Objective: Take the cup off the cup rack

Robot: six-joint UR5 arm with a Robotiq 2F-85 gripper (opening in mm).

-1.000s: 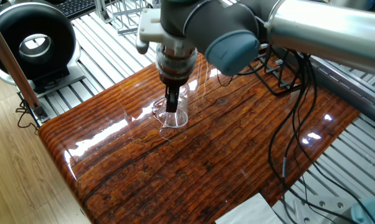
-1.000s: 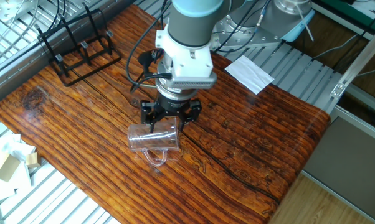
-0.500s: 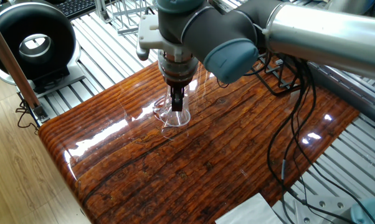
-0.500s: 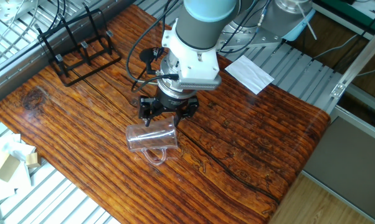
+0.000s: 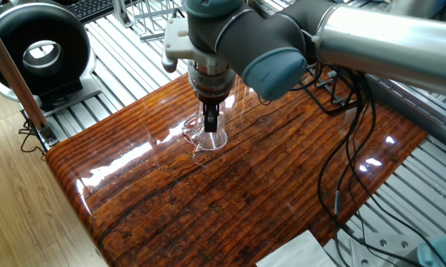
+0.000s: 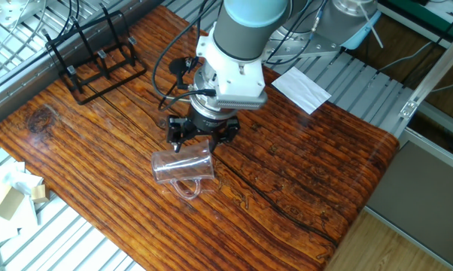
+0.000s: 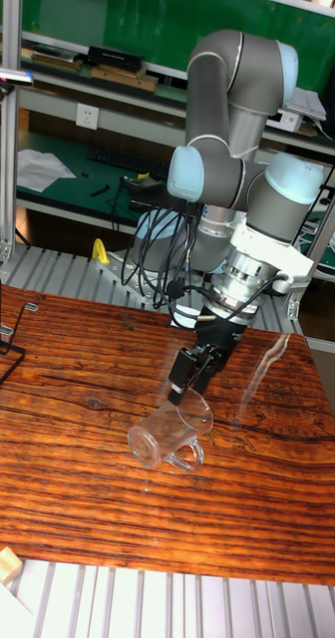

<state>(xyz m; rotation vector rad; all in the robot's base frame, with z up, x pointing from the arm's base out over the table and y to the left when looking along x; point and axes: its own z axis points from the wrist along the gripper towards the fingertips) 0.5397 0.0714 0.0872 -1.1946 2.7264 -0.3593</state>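
Glossy wood table [image 6: 309,181] carries, far left in the other fixed view, the cup rack [image 6: 91,56]; well apart, the cup [image 6: 183,167] lies on its side, long axis across, handle toward the near edge. Just behind its rim hangs the gripper [image 6: 204,139], jaws spread, holding nothing.

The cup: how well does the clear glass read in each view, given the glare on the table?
One fixed view: white glare streaks on the glossy table and the cup is a faint outline. The other fixed view: matte lighting, the cup is clearly outlined. Tall fixed view: sharp, the cup is distinct, with a pale reflection streak to its right.
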